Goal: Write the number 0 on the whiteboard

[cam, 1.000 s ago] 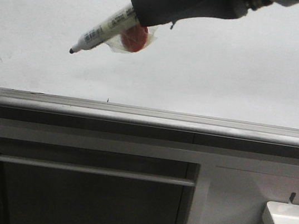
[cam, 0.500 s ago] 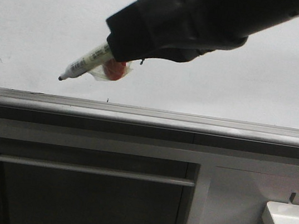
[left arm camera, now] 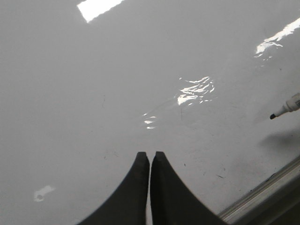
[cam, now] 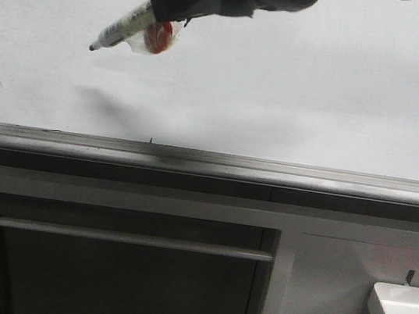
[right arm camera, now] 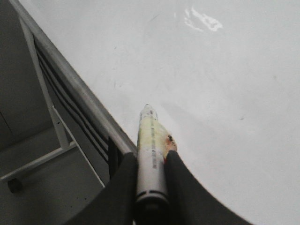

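while clamped in right fingers [right arm camera: 150, 164], marker [cam: 123, 29] tip angled down-left over blank whiteboard [cam: 320, 102]; left fingers [left arm camera: 150, 161] closed, empty

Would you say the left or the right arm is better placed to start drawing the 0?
The right: its gripper already clamps the marker, tip just above the blank whiteboard. The left gripper is shut and empty.
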